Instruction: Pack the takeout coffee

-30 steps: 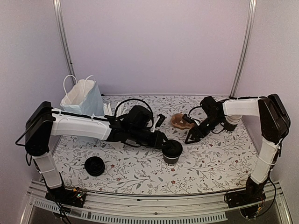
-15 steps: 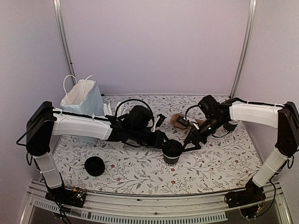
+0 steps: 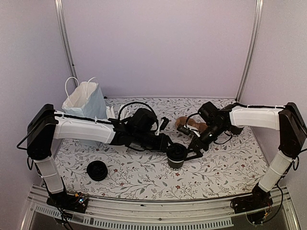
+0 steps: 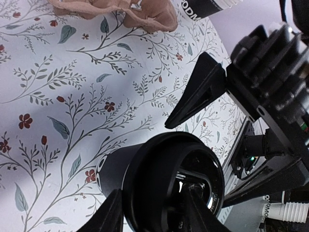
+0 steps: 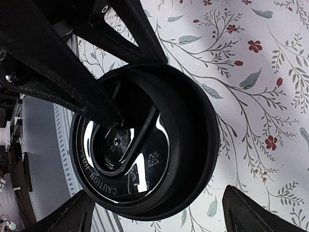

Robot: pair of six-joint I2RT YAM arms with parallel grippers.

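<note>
The takeout coffee (image 3: pixel 176 161), a small black cup with a glossy black lid, stands upright on the flowered table near the middle. My left gripper (image 3: pixel 171 150) is shut on its lid rim, one finger outside the wall and one across the lid top. In the left wrist view the cup (image 4: pixel 145 174) fills the lower frame between my left gripper's (image 4: pixel 152 212) fingers. My right gripper (image 3: pixel 191 149) is open right beside the cup. Seen from the right wrist, the right gripper (image 5: pixel 171 212) has its fingers wide apart on either side of the lid (image 5: pixel 140 159), not touching it.
A white paper bag (image 3: pixel 84 100) stands open at the back left. A low pile of black lids (image 3: pixel 97 170) lies front left. A brown pulp holder (image 3: pixel 191 123) sits behind the right gripper, seen too as the brown holder (image 4: pixel 116 12) from the left wrist.
My right gripper has swung left and forward from beside the brown holder to the cup, its open fingers now straddling the lid. The left arm and cup have stayed put.
</note>
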